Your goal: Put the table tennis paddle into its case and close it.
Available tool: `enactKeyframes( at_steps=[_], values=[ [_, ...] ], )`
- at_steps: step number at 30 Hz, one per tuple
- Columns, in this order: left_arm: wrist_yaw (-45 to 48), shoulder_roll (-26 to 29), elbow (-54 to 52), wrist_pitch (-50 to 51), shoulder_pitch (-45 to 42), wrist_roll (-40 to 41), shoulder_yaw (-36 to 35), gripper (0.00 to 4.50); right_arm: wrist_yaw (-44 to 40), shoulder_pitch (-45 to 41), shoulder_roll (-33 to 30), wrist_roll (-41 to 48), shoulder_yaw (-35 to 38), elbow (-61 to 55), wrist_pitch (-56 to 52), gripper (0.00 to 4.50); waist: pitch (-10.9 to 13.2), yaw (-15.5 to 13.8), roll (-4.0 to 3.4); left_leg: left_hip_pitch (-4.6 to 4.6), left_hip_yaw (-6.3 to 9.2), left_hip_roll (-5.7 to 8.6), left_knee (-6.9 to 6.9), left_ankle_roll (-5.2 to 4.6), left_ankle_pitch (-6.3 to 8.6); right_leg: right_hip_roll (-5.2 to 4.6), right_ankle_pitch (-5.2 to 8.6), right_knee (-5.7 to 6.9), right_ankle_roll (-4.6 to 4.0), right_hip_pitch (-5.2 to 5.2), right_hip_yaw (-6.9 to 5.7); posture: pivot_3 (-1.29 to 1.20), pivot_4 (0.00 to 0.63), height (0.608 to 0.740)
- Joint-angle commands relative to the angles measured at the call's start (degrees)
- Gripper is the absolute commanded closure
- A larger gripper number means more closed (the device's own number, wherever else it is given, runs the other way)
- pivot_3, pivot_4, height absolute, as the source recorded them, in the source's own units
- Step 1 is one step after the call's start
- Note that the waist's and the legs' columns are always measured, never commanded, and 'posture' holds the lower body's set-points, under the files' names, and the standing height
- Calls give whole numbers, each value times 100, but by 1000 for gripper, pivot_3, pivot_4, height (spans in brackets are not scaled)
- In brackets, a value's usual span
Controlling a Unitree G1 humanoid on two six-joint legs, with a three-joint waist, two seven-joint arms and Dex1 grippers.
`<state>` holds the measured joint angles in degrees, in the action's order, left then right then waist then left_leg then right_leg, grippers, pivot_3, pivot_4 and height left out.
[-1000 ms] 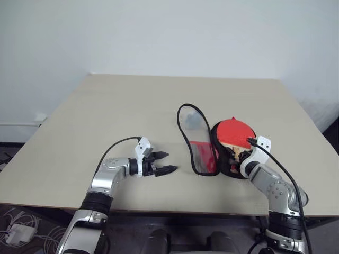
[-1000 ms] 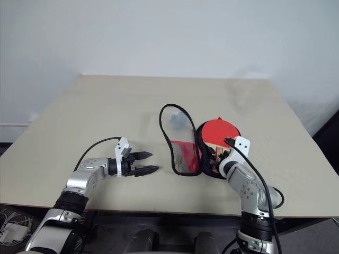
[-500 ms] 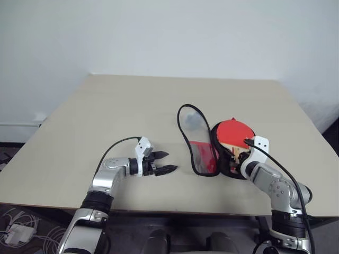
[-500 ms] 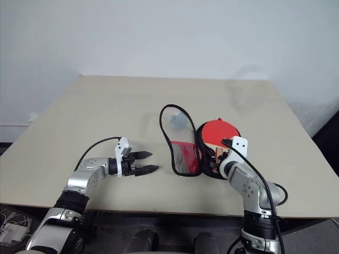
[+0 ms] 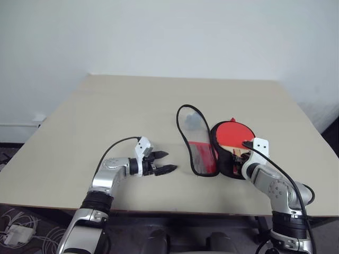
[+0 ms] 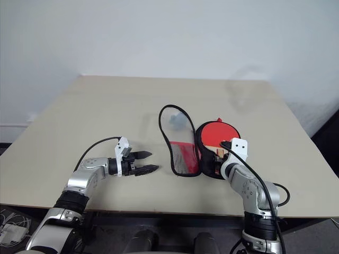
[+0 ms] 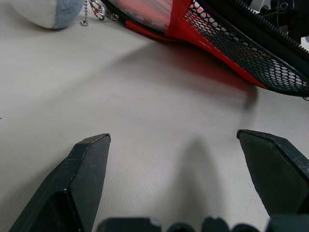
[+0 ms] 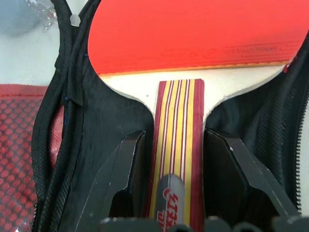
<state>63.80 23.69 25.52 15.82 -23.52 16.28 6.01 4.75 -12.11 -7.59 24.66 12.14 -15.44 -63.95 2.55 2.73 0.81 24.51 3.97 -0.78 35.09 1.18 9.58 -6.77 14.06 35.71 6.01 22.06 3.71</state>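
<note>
Right gripper sat narrowed around the table tennis paddle handle inside the case; I judged squeezing squarely mattered.

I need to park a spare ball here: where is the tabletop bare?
The beige table is bare behind and left of the open red zip case. Crowded: the red-faced wooden-handled paddle lies in it under the right gripper; left gripper hovers beside.

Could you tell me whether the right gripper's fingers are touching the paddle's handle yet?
Cannot tell: in the right wrist view the right gripper straddles the table tennis paddle handle, one finger seemingly against it, the other with a dark sliver between.
</note>
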Motion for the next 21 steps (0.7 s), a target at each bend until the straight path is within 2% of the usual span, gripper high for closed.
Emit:
enactKeyframes(
  at_steps=[1,8,11,16,21],
  values=[
    [0,40,-139,-18,-77,7,-72,0,31,221,93,-11,0,-66,-445,2404,0,0,0,0,0,0,0,0,0,0,0,0,0,1,0,0,0,740],
    [15,1,-140,-35,-98,-2,-33,0,-8,258,237,-122,-71,-72,-388,2404,0,3,0,0,0,0,-3,0,0,0,0,0,0,3,0,0,0,740],
    [29,0,-99,-62,-133,-21,-20,0,-50,247,296,-132,-42,-78,-351,1841,0,5,0,0,0,-1,-5,0,0,0,0,0,0,4,0,0,0,740],
    [42,6,-71,-52,-178,-25,-19,0,-182,267,245,-103,21,-175,-442,93,-5,2,7,0,-1,-2,-5,1,0,0,0,0,0,4,0,0,0,740],
    [67,19,-99,5,-202,8,-36,0,-711,472,117,281,340,-585,-264,24,-4,-6,6,2,-2,-1,-6,1,1,-3,0,-1,0,5,-2,0,0,740]
  ],
)
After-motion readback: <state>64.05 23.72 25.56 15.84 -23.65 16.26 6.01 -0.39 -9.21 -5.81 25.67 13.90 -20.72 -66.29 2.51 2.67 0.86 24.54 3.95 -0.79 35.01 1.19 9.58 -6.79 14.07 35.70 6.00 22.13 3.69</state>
